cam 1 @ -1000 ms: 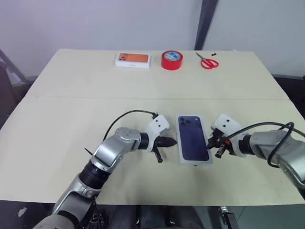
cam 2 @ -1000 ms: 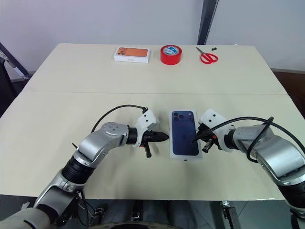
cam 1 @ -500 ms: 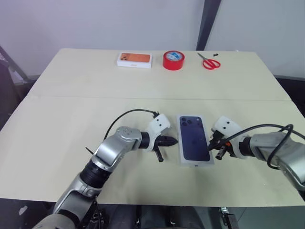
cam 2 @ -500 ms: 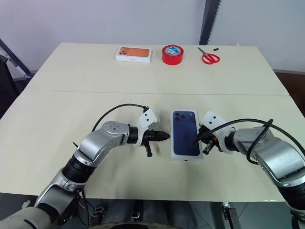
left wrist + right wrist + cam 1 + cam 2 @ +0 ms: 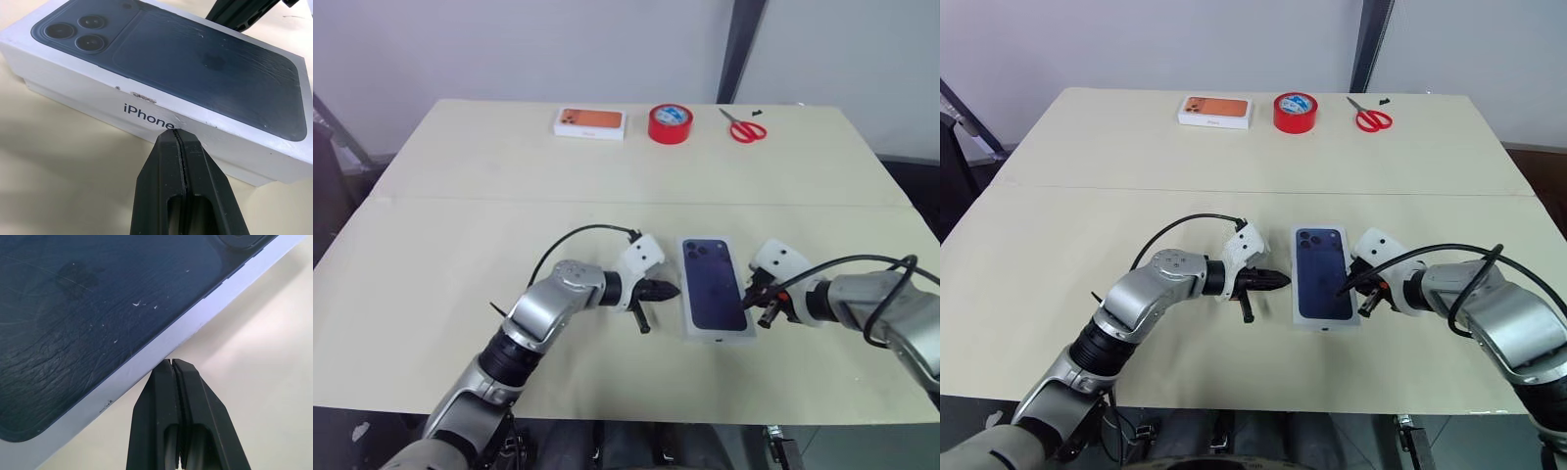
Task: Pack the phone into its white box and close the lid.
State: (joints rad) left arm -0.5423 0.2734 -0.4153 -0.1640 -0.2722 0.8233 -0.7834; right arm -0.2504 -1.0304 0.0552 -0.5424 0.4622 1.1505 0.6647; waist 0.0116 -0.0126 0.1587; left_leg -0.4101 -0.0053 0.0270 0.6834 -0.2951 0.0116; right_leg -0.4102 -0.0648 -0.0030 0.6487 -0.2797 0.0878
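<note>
1. The pale table (image 5: 460, 245) carries everything; places below are given from the white box.
2. The white box (image 5: 102, 111) lies near the table's front edge. Only a low strip of its base shows under the lid.
3. The lid (image 5: 713, 284) sits on the white box. It has white sides with "iPhone" lettering, and its top shows a dark navy phone back with three lenses at the far corner. I cannot tell whether it is pushed fully down.
4. The left gripper (image 5: 674, 290) is at the box's left long side, fingers pressed together and holding nothing. Its tip is just beside the lettered wall; I cannot tell whether it touches.
5. The right gripper (image 5: 747, 302) is at the box's right long side, fingers likewise pressed together and empty, with its tip at the lid's white edge.
6. An orange-picture box (image 5: 589, 122) lies well beyond the white box, to the left.
7. A red tape roll (image 5: 670, 123) stands well beyond it.
8. Red-handled scissors (image 5: 742, 127) lie well beyond it, slightly right.
</note>
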